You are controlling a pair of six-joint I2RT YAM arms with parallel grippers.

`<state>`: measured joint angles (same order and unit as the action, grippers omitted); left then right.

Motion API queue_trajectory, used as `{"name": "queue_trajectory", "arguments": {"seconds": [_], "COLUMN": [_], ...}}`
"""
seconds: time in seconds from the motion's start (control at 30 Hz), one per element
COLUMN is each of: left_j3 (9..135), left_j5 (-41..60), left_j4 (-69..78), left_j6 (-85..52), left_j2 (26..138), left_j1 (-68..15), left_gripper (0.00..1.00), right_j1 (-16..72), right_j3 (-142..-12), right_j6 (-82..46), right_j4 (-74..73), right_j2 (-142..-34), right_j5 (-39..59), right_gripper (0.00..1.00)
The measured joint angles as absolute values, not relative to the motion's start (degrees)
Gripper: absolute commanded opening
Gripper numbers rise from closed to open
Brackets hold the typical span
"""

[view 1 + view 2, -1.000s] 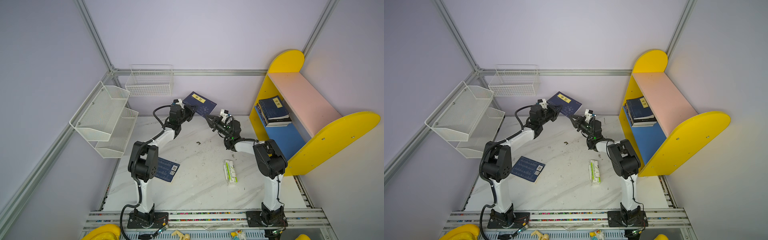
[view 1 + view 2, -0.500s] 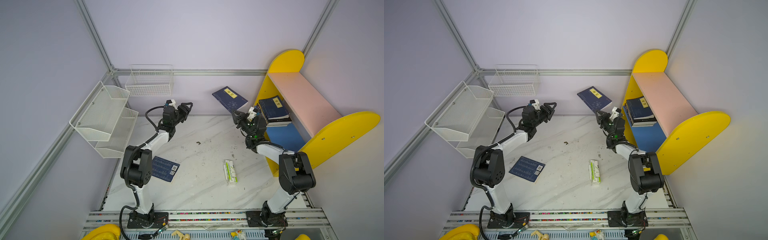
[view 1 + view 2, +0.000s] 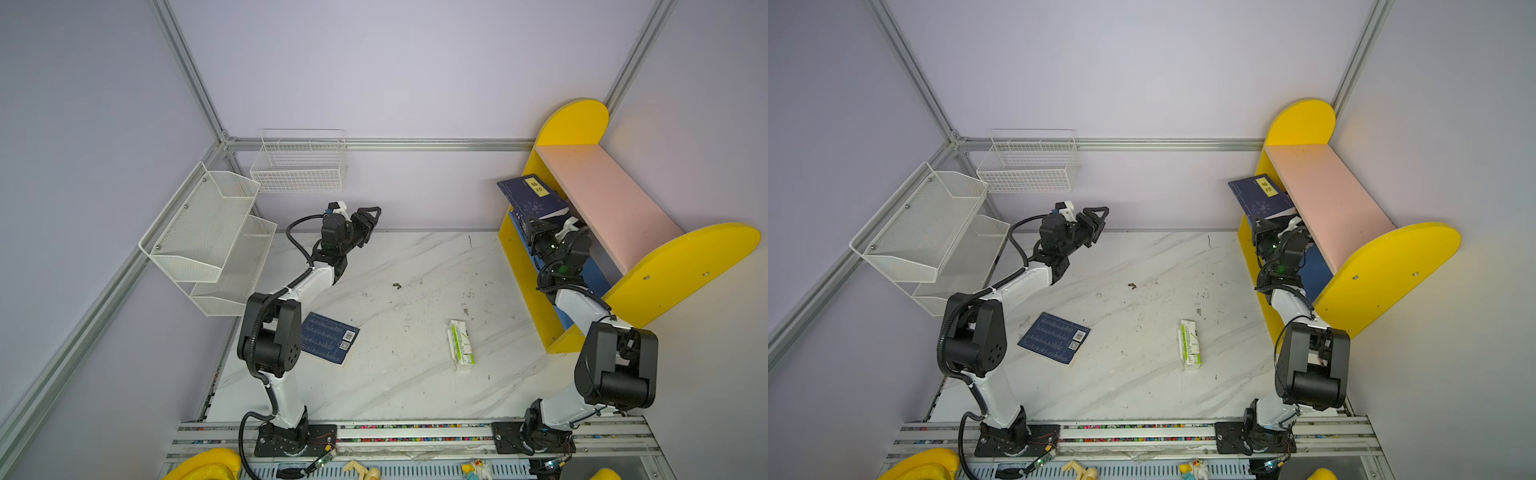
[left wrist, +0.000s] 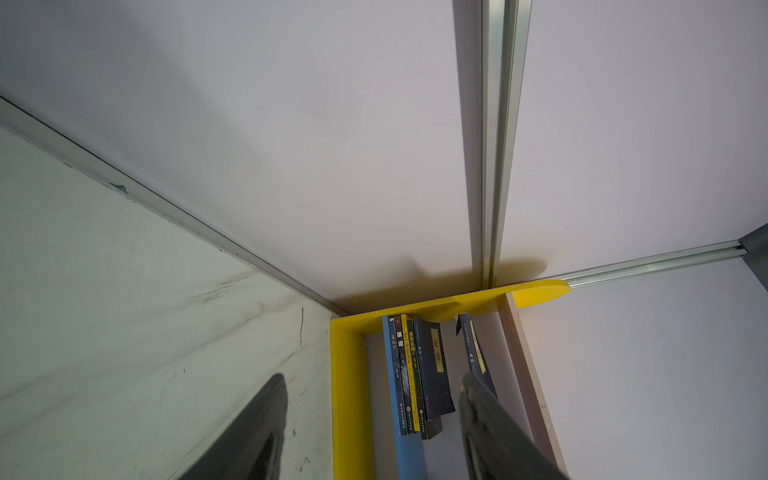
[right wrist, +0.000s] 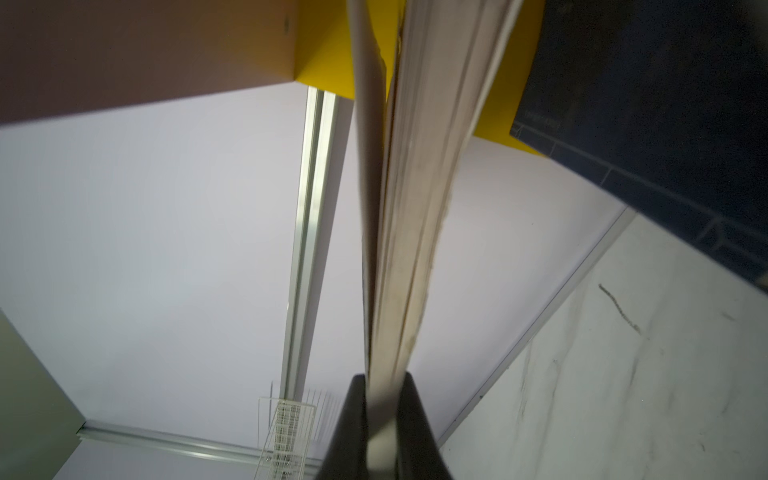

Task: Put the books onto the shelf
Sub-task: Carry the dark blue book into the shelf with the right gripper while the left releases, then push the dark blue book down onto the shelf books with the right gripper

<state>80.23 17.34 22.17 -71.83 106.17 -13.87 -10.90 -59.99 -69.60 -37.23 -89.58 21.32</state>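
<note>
The navy yellow-labelled paperback [image 3: 532, 198] has passed from the left pincer [image 3: 372, 220], now wide open and empty, to the right pincer [image 5: 382, 388], clamped on its edge at the far end of the yellow-ended wooden shelf [image 3: 681, 266]. One navy barcoded book [image 3: 328, 338] remains on the bench [image 3: 415, 395].

I see the shelf [image 3: 681, 266] at the table's [image 3: 415, 395] right edge, the mesh rack [image 3: 208, 232] left, the wire basket [image 3: 299, 174] behind. The flat book [image 3: 330, 338] lies left of the carton [image 3: 460, 345]. The raised book [image 3: 530, 199] is at the shelf's mouth.
</note>
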Motion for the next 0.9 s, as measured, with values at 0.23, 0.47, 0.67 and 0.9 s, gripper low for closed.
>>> {"name": "queue_trajectory", "arguments": {"seconds": [0.23,0.47,0.67,0.9], "left_j3": [79.9,79.7,77.7,75.1], "left_j5": [17.4,17.5,17.5,17.0], "left_j4": [22.9,23.1,23.3,23.6], "left_j6": [-72.4,-72.9,-73.0,-73.1], "left_j2": [106.2,106.2,106.2,105.6], "left_j1": [-13.9,-13.9,-13.9,-13.9], "left_gripper": [0.65,0.65,0.65,0.65], "right_j1": [-13.4,-15.7,-16.6,-16.8], "right_j3": [-60.4,-61.7,-64.7,-66.6], "right_j6": [-67.6,-65.4,-63.7,-62.7], "right_j4": [-30.7,-28.0,-27.7,-28.0], "right_j2": [-89.6,-90.7,-93.9,-98.3], "right_j5": [19.0,17.3,17.1,17.5], "right_gripper": [0.0,0.0,0.0,0.0]}}
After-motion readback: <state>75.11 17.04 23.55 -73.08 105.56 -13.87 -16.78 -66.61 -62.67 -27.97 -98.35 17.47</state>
